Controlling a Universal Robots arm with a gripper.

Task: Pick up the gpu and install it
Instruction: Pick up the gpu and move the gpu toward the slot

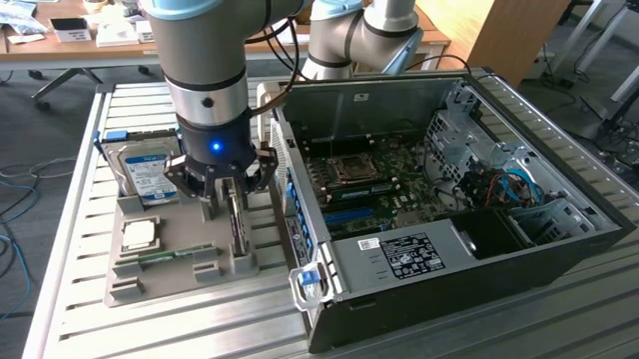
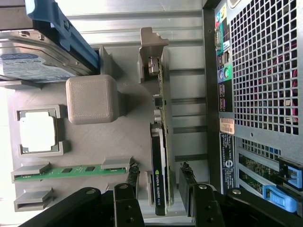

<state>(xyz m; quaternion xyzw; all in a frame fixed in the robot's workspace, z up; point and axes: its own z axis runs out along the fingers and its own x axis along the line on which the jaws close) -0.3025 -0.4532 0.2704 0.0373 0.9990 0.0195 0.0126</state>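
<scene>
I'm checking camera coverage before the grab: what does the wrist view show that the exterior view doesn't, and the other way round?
Wrist view adds: the printed label on the graphics card's edge, and the coloured rear ports of the computer case.
Exterior view adds: the case's open inside, with its motherboard and blue cables.
Both share: the card standing on edge in the grey tray, the open claw straddling it, the hard drive and the processor chip.
</scene>
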